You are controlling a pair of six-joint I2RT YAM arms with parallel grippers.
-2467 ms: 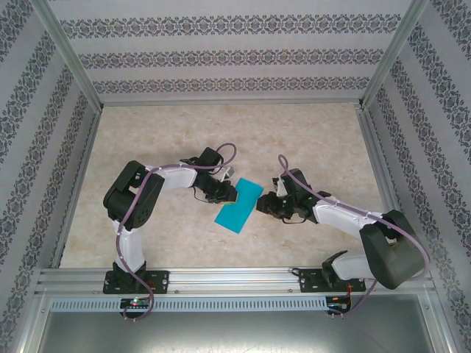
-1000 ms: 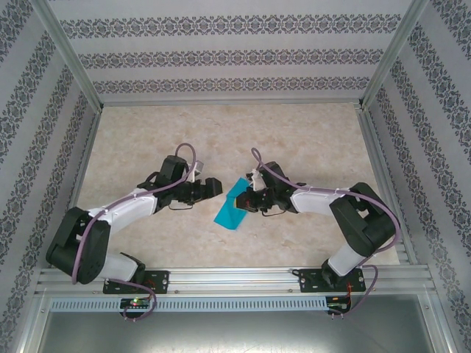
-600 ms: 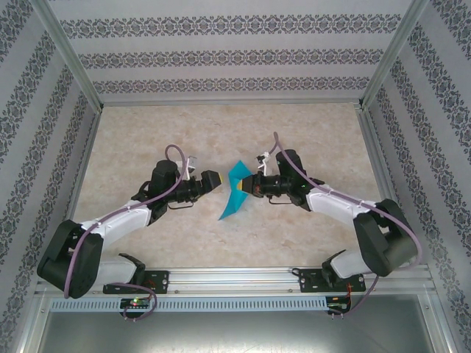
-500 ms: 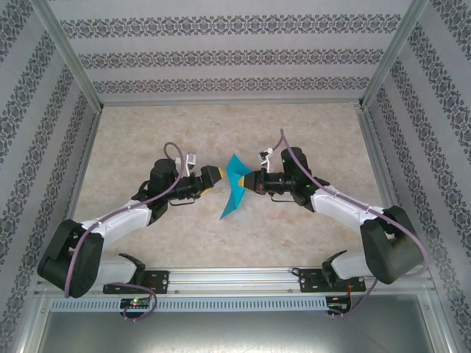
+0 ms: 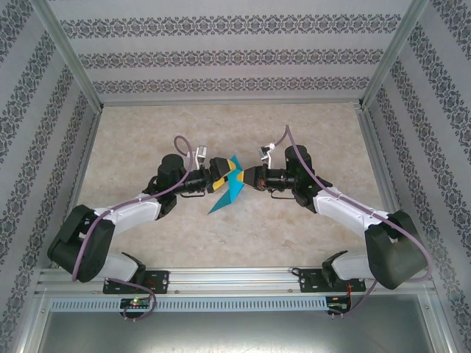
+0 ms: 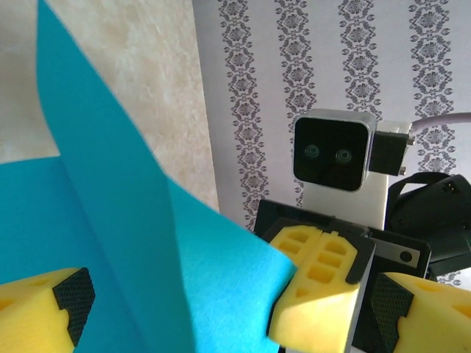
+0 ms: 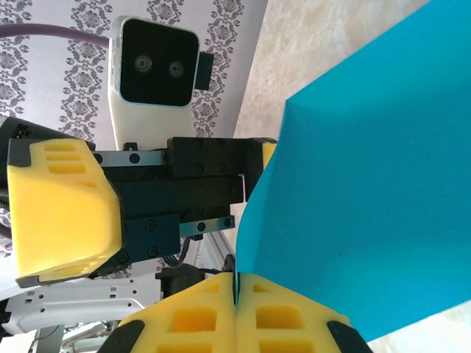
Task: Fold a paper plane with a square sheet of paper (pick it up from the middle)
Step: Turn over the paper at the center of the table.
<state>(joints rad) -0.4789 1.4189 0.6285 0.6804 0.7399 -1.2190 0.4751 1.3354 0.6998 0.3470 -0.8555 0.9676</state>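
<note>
The teal square sheet of paper [image 5: 229,190], folded along a crease into a narrower shape with a pointed lower end, hangs above the table [image 5: 309,132] between both arms. My right gripper [image 5: 246,179] is shut on its edge; in the right wrist view the yellow pads [image 7: 199,316] pinch the paper [image 7: 368,191] at the right gripper [image 7: 235,298]. My left gripper [image 5: 222,176] stands open, one finger on each side of the sheet [image 6: 140,243]. In the left wrist view the left gripper [image 6: 228,316] has paper across its gap, apart from both pads. The paper plane is not finished yet.
The marble-patterned table has patterned walls [image 5: 235,55] behind and at both sides. An aluminium rail [image 5: 235,278] runs along the near edge by the arm bases. The right wrist's camera housing [image 6: 335,151] faces my left gripper at close range.
The right gripper has lifted the paper off the table and carried it forward and left. The left gripper has moved right until its open fingers straddle the sheet.
</note>
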